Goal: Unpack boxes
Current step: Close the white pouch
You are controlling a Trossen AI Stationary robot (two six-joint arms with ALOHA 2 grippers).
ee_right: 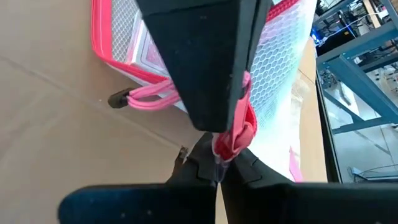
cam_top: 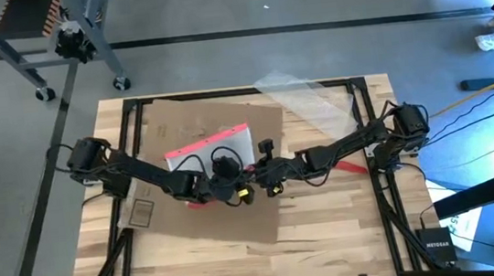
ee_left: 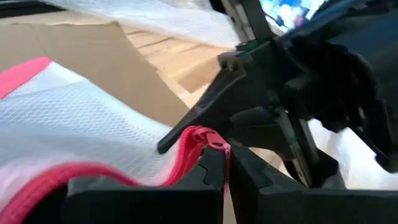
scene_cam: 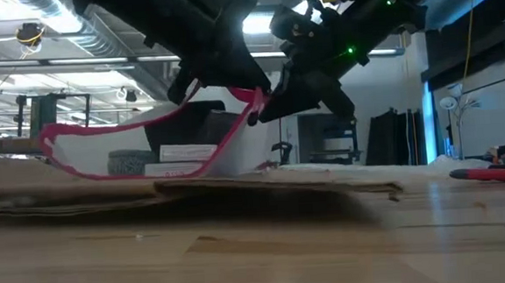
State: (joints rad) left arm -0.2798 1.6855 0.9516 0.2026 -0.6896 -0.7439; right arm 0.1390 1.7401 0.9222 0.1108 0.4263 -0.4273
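Note:
The brown cardboard box (cam_top: 197,120) lies flattened on the table, also seen in the low view (scene_cam: 264,183). On it sits the clear pouch with the pink-red zip edge (cam_top: 211,149), (scene_cam: 147,143), its left end resting on the cardboard and its right corner raised. My left gripper (ee_left: 225,157), (cam_top: 232,185) and my right gripper (ee_right: 216,167), (cam_top: 261,168) meet at that raised corner, both shut on the pink zip. A pink pull loop (ee_right: 146,96) hangs at the pouch's side. My left gripper pinches the pouch's pink zip pull tab at the raised corner between its two fingers. That corner is held up off the cardboard while the pouch's far end stays down. My right gripper pinches the bunched pink end of the zip (ee_right: 235,138) at the same corner, just beside my left gripper's finger (ee_right: 205,56). The pouch stretches away from that hold over the cardboard.
A clear bubble-wrap sheet (cam_top: 302,95) lies on the table's far right part. A red tool (cam_top: 351,168), (scene_cam: 492,173) rests to the right of the box. Bare wood shows along the near edge (cam_top: 331,239). A black frame borders the table.

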